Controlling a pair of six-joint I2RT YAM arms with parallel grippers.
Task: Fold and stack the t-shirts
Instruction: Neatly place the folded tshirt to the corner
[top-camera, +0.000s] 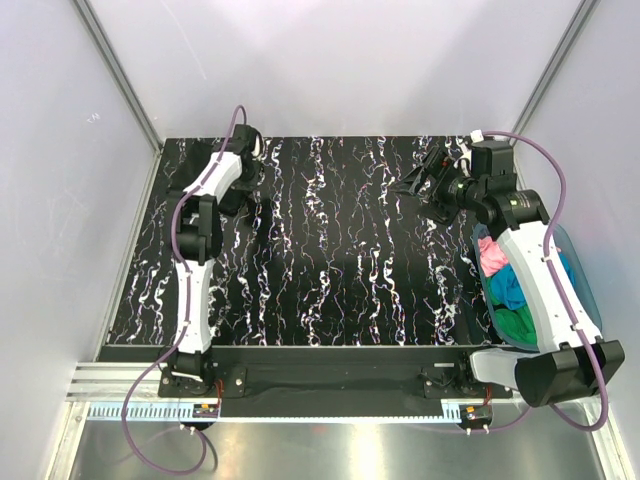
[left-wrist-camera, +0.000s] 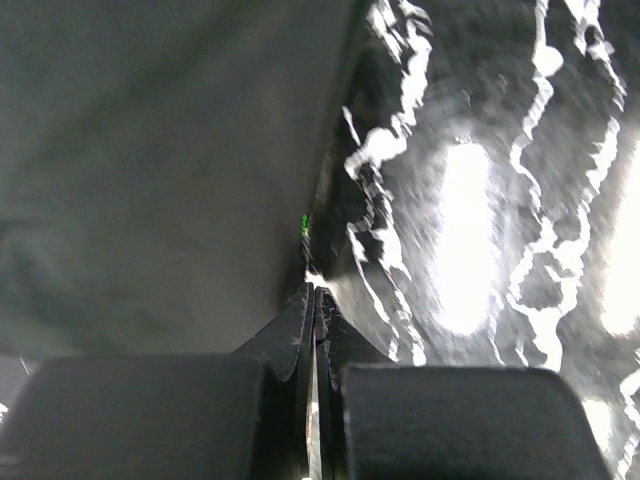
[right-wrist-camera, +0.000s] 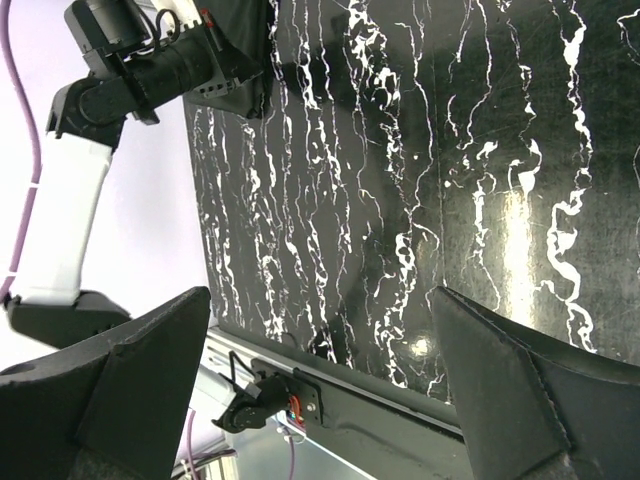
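Black shirt (left-wrist-camera: 150, 170) spreads ahead and left of left gripper (left-wrist-camera: 313, 300), its edge running straight into fingertips. Left fingers pressed together, seemingly pinching that edge. Shirt's long axis unreadable; cloth barely shows from above.

Right gripper (right-wrist-camera: 320, 400) spread wide, empty, well apart across table (top-camera: 330, 250), pointing toward left arm.

Other shirts (top-camera: 505, 290) bundled in tub (top-camera: 592, 290), behind right fingers.

Left arm clearly nearer. Right likely must cross over for a second grip before any fold.

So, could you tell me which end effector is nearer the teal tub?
Right. The right end effector hovers just beyond the tub; the left end effector is across the table at its far-left corner.
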